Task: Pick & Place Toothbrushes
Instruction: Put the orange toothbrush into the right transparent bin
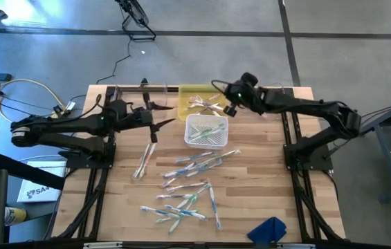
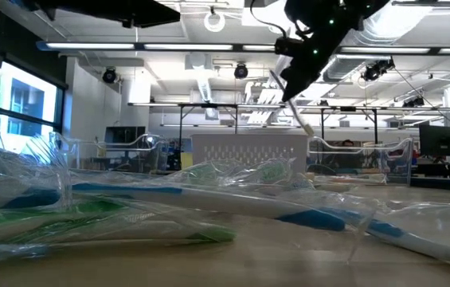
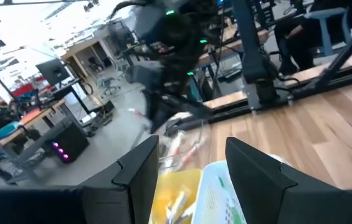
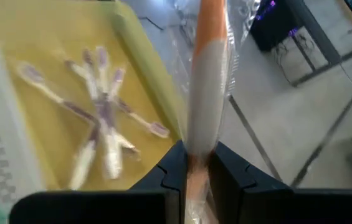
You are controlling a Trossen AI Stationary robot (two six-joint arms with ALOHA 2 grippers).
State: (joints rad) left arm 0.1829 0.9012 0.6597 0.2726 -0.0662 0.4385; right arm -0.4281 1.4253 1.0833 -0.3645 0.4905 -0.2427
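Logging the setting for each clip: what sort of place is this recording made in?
Most likely a robotics lab or workshop, not a home. The low view shows an open hall with strip lights and exposed ceiling ducts, benches with monitors behind, and the wooden table sits on a concrete floor.

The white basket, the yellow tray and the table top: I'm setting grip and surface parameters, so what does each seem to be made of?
The white basket looks like matte moulded plastic: its walls show rows of small perforations. The yellow tray seems to be smooth plastic, with a raised rim and slight translucence. The table top looks like light wood planks, judging by grain lines and seams. The toothbrush in the right gripper appears wrapped in clear glossy film.
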